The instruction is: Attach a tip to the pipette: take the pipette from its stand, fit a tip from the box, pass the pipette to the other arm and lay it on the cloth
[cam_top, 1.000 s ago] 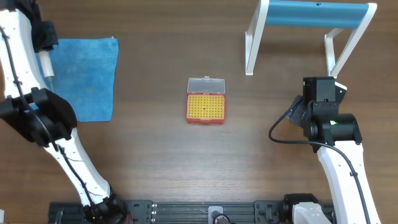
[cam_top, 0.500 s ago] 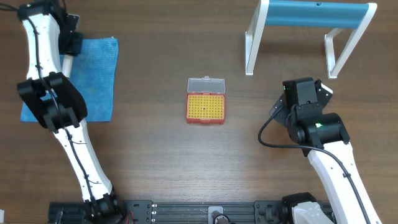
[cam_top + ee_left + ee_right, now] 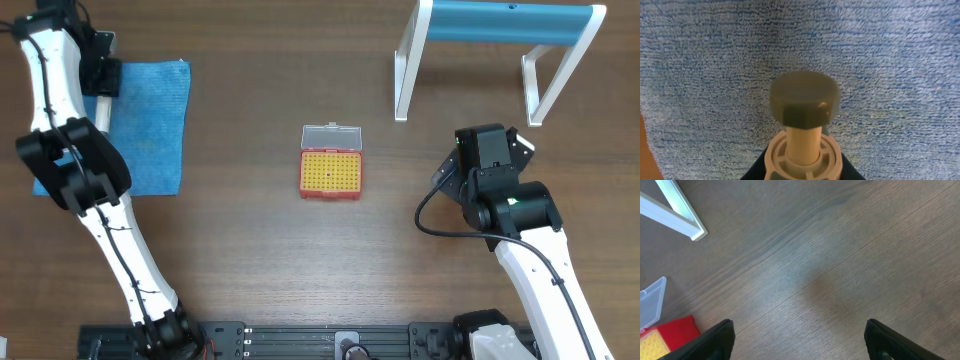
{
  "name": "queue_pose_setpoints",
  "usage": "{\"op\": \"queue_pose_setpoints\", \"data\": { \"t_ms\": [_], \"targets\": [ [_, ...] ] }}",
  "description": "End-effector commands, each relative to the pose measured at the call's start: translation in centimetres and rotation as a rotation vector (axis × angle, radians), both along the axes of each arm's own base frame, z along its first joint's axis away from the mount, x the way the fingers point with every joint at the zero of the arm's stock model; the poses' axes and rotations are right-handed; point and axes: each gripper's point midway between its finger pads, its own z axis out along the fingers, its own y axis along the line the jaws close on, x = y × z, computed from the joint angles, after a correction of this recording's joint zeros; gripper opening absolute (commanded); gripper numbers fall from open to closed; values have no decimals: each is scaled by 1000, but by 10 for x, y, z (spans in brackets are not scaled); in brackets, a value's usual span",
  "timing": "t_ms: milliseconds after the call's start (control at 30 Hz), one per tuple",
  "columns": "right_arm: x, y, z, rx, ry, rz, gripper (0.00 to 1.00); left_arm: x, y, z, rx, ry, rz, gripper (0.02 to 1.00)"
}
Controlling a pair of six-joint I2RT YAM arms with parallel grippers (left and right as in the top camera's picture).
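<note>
From above, the left arm stands at the desk's [image 3: 250, 270] left edge and reaches up over the blue cloth [image 3: 150, 120]. Its left tool [image 3: 100, 75] sits above the cloth's left part, with the white body of the pipette [image 3: 103, 108] showing just below it. The box of tips [image 3: 331, 172] lies in the middle of the desk with its clear lid thrown back, well apart from both arms. The blue-and-white stand [image 3: 510, 20] is at the far right corner. The right tool [image 3: 485, 150] is over bare wood, in front of the stand and to the right of the box.

From the left wrist, the pipette's grey push-button [image 3: 805, 97] and pale stem rise between the dark fingers [image 3: 756, 170], which are clamped on its collar. Blue cloth lies behind it; whether the pipette touches the cloth I cannot tell.

From the right wrist, the right tool's two fingers [image 3: 722, 335] stand wide apart with nothing between them, above bare desk. A white leg of the stand [image 3: 675, 210] and a red corner of the box [image 3: 675, 330] show to one side.
</note>
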Motion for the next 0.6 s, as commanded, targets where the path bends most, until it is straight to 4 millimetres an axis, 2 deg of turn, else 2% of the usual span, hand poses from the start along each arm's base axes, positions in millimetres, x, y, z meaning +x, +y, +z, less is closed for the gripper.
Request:
{"op": "queue_pose_setpoints", "data": {
  "t_ms": [33,133,267,500,533,600],
  "targets": [
    [4,3,6,13,-21,-4,844,-2,-7,-9,-39,16,17,27],
    [4,3,6,13,-21,-4,844,-3,-7,-13,-42,22,26,27],
    [5,5,6,21,-23,0,844,-4,-9,-27,-55,46,47,27],
    [15,9,11,39,-70,5,844,-5,-9,-28,-57,48,54,25],
    [15,9,11,41,-70,6,844,-4,-9,-28,-58,47,62,189],
    [15,10,11,45,-69,8,844,-5,-10,-27,-67,44,108,730]
  ]
}}
